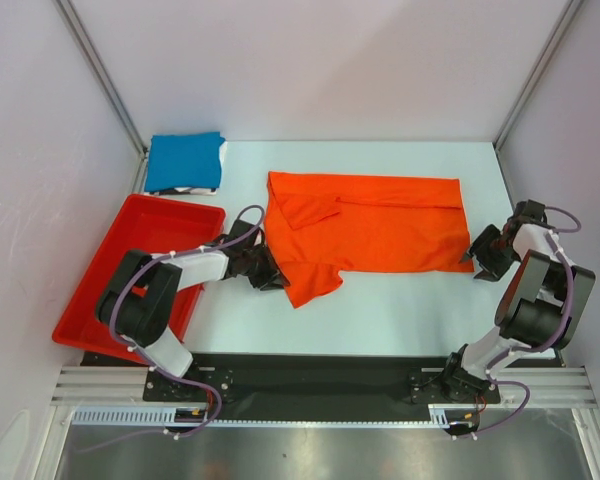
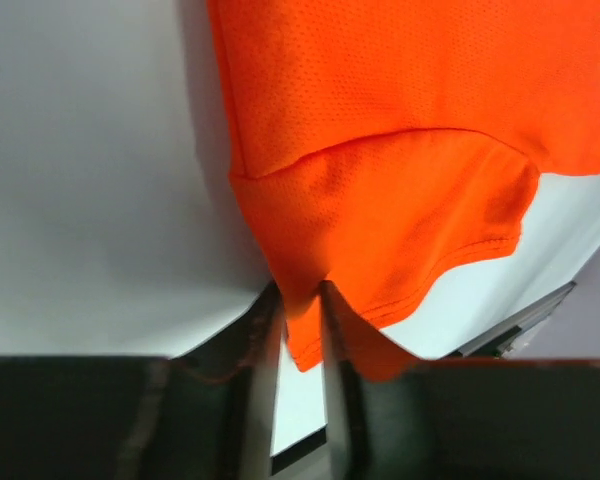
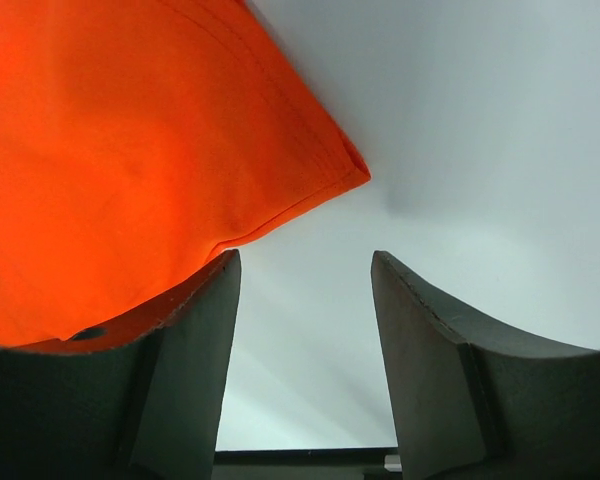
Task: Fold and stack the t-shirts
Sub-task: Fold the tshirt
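An orange t-shirt [image 1: 370,225] lies partly folded across the middle of the white table. My left gripper [image 1: 271,277] is shut on the shirt's near left sleeve hem; in the left wrist view the orange fabric [image 2: 380,190] runs down between the fingers [image 2: 263,330]. My right gripper [image 1: 474,258] is open and empty just off the shirt's near right corner [image 3: 352,172], which lies ahead of its right fingertip. A folded blue t-shirt [image 1: 185,161] lies at the far left of the table.
A red tray [image 1: 95,290] sits at the left, beside the left arm. The enclosure's white walls and metal posts [image 1: 100,70] ring the table. A black strip [image 1: 320,375] runs along the near edge.
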### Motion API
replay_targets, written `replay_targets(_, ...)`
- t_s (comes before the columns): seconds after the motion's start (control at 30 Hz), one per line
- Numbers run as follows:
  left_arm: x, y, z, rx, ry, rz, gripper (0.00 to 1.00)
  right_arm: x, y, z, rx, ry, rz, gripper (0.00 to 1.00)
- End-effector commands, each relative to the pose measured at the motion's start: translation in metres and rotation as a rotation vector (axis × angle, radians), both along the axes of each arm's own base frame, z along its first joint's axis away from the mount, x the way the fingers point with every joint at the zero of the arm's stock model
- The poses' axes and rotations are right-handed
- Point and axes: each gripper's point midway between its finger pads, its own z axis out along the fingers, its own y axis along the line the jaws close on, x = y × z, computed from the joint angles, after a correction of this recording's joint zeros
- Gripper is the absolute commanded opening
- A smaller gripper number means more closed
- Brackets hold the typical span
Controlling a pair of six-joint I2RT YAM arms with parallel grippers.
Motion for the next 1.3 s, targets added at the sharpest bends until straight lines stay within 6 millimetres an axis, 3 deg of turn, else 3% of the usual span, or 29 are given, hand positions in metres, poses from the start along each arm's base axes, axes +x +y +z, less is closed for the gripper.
replay_targets(0.0, 0.011, 0.003, -0.003, 0.017, -0.027, 0.004, 0.24, -0.001, -0.009, -0.011, -0.027, 0.010, -0.003, 0.60)
replay_targets(0.13, 0.015, 0.003, -0.002, 0.036, -0.041, -0.026, 0.13, -0.001, -0.016, -0.025, -0.003, 0.025, -0.025, 0.57)
replay_targets(0.37, 0.015, 0.007, 0.000, 0.064, -0.061, -0.070, 0.00, 0.007, -0.023, -0.032, 0.015, 0.009, -0.053, 0.54)
replay_targets(0.73, 0.015, 0.005, 0.002, 0.059, -0.069, -0.096, 0.00, 0.024, -0.018, -0.048, 0.109, -0.009, -0.147, 0.43)
replay_targets(0.83, 0.016, 0.004, 0.005, 0.057, -0.079, -0.099, 0.00, 0.021, -0.019, -0.050, 0.104, 0.004, -0.158, 0.33)
replay_targets(1.0, 0.017, 0.010, 0.015, 0.084, -0.109, -0.100, 0.00, 0.000, -0.017, -0.053, 0.078, 0.067, -0.155, 0.01)
replay_targets(1.13, 0.013, 0.014, 0.020, 0.092, -0.131, -0.102, 0.00, -0.018, -0.009, -0.054, 0.069, 0.091, -0.125, 0.00)
replay_targets(1.2, 0.010, 0.015, 0.021, 0.092, -0.132, -0.102, 0.00, -0.024, -0.009, -0.052, 0.051, 0.088, -0.103, 0.11)
replay_targets(1.27, 0.009, 0.016, 0.022, 0.092, -0.133, -0.100, 0.00, -0.026, -0.007, -0.051, 0.050, 0.088, -0.085, 0.11)
